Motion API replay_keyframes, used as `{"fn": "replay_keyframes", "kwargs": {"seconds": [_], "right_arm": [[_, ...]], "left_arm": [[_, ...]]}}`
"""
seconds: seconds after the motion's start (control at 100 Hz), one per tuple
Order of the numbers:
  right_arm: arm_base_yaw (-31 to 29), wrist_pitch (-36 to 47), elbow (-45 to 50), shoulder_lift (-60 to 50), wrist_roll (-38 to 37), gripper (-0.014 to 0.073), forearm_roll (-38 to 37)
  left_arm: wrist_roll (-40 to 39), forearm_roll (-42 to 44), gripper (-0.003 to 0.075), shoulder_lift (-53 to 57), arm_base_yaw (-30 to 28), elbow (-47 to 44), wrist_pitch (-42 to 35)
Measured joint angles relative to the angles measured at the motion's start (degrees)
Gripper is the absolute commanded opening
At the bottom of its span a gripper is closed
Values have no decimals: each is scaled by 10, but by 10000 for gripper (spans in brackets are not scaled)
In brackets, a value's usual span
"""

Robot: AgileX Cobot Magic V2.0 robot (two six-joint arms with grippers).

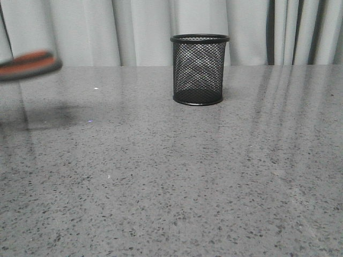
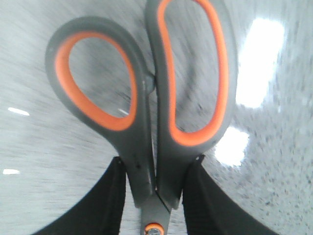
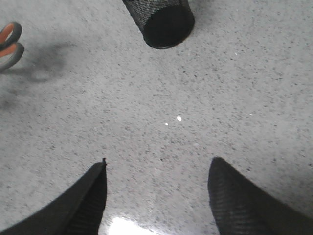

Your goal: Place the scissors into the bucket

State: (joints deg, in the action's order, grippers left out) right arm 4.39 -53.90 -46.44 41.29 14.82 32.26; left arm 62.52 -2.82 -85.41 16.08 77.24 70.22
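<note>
The scissors (image 2: 151, 112) have dark grey handle loops lined in orange. My left gripper (image 2: 155, 169) is shut on them just below the loops, near the pivot screw; the blades are hidden. In the front view the blurred handles (image 1: 29, 64) hang above the table at the far left, and they also show at the edge of the right wrist view (image 3: 10, 44). The bucket (image 1: 199, 69) is a black wire-mesh cup standing upright at the back middle of the table, also in the right wrist view (image 3: 161, 22). My right gripper (image 3: 156, 169) is open and empty above bare table, short of the bucket.
The grey speckled table (image 1: 171, 176) stretches across the view. Pale curtains (image 1: 134, 27) hang behind its far edge. The scissors cast a dark shadow (image 1: 43, 115) on the table at the left.
</note>
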Motion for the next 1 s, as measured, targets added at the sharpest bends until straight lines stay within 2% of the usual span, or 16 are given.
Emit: {"fn": "replay_keyframes", "kwargs": {"seconds": [0.16,0.3,0.56,0.7,0.82,1.0], "right_arm": [[0,21,0,0,6,405,52],[0,40,0,0,42,405,133],[0,56,0,13,181,405,388],[0,53,0,30,226,405,484],[0,36,-4,50,249,405,531],[0,15,-41,80,259,405,545]], "left_arm": [[-31,6,-21,33,50,61,6],[-75,28,-21,56,109,112,15],[-134,61,-21,69,247,195,21],[-180,108,-21,69,328,216,24],[-213,154,-21,69,390,221,25],[-241,195,-21,63,438,230,25]]}}
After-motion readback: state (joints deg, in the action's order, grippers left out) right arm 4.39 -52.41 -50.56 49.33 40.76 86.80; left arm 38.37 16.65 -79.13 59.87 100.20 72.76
